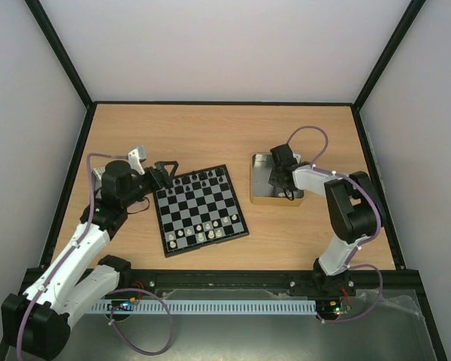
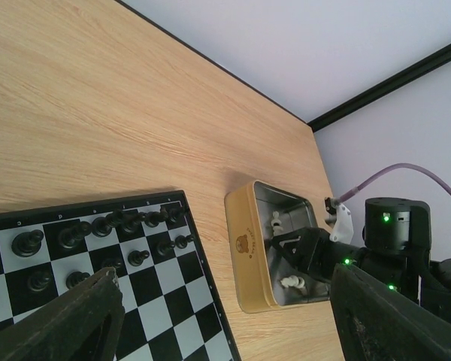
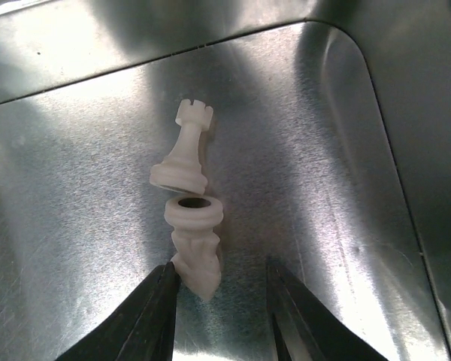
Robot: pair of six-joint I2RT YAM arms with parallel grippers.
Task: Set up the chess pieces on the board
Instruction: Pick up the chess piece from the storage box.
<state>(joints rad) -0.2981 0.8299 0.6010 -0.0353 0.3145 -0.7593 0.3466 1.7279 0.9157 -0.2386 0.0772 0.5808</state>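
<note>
The board [image 1: 203,207] lies mid-table, with black chess pieces [image 1: 199,180] along its far rows and white ones [image 1: 203,232] along its near rows. My right gripper [image 3: 222,301] is down inside the gold-rimmed tray [image 1: 274,199], open. A white knight [image 3: 198,244] lies on its side on the tray floor, its head against my left fingertip [image 3: 161,301] and well apart from the other finger. A white rook [image 3: 183,150] sits just beyond the knight's base. My left gripper [image 1: 165,171] hovers open by the board's far left corner, holding nothing.
In the left wrist view the tray [image 2: 244,248] stands just right of the board [image 2: 173,301], with the right gripper [image 2: 308,252] inside it. A small white-grey object [image 1: 137,156] lies behind the left arm. Black frame rails and walls border the table.
</note>
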